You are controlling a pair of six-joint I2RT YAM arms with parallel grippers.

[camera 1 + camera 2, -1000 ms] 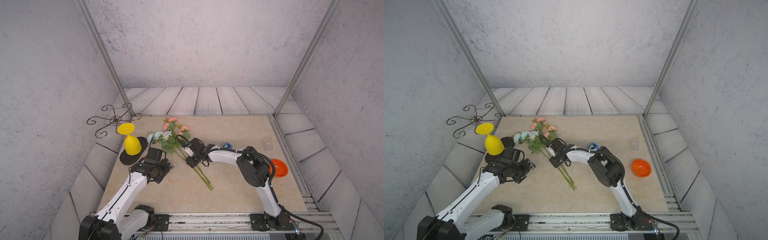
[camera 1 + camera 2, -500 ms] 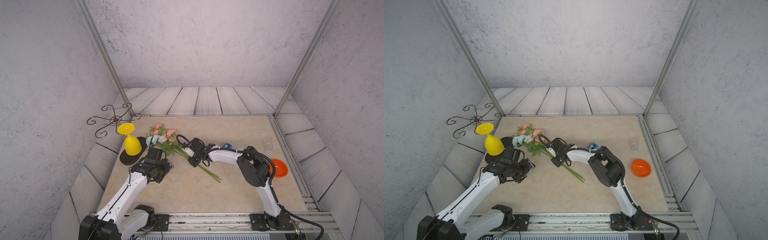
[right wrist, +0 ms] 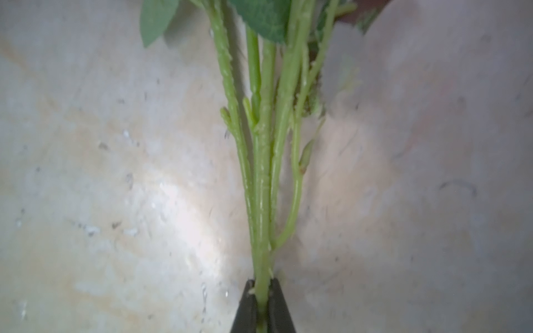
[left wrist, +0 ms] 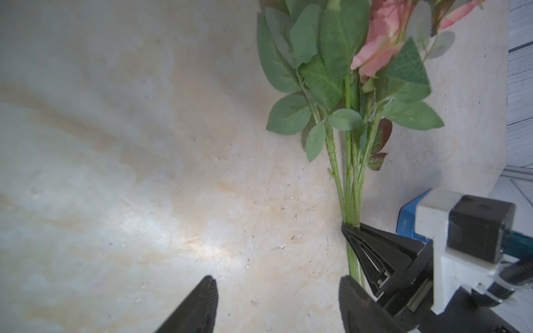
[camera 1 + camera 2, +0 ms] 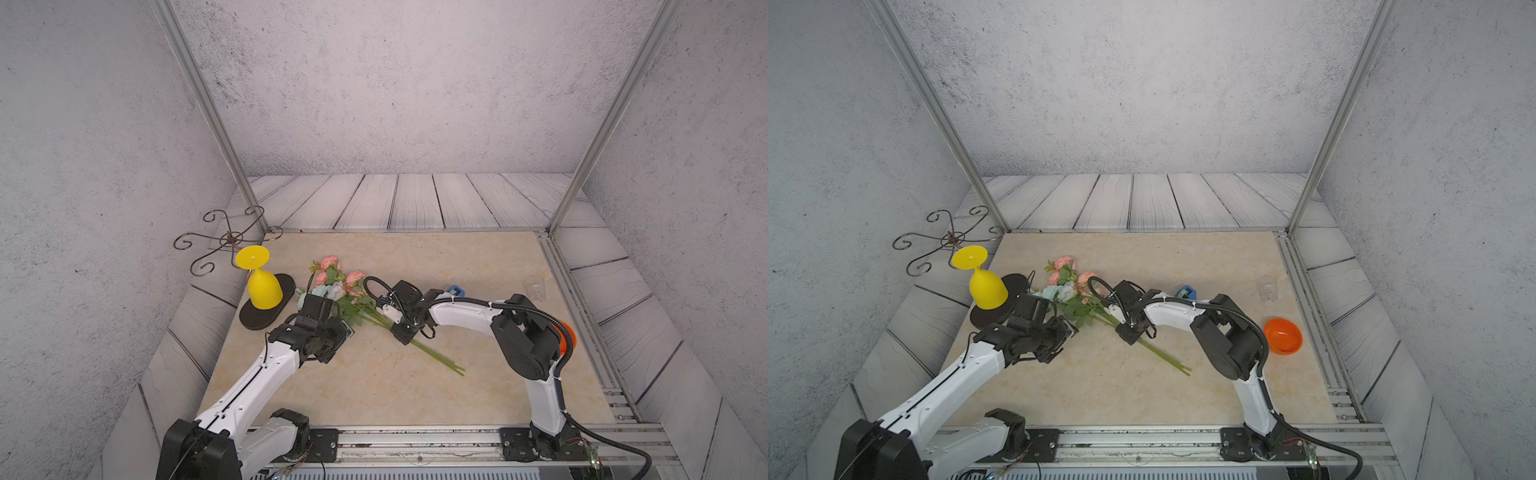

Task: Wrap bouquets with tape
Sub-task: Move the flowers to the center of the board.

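My right gripper (image 3: 262,288) is clenched on the bouquet (image 5: 353,305), pinching the stems about mid-length. In both top views the bunch lies on the table (image 5: 478,266), blooms toward 10 o'clock and cut ends toward 4 o'clock. My left gripper (image 4: 278,285) is released and empty over the table, at 9 o'clock of the right one, one finger just beside the stems. The blue-cased tape (image 5: 1185,292) sits at 2 o'clock of the right gripper.
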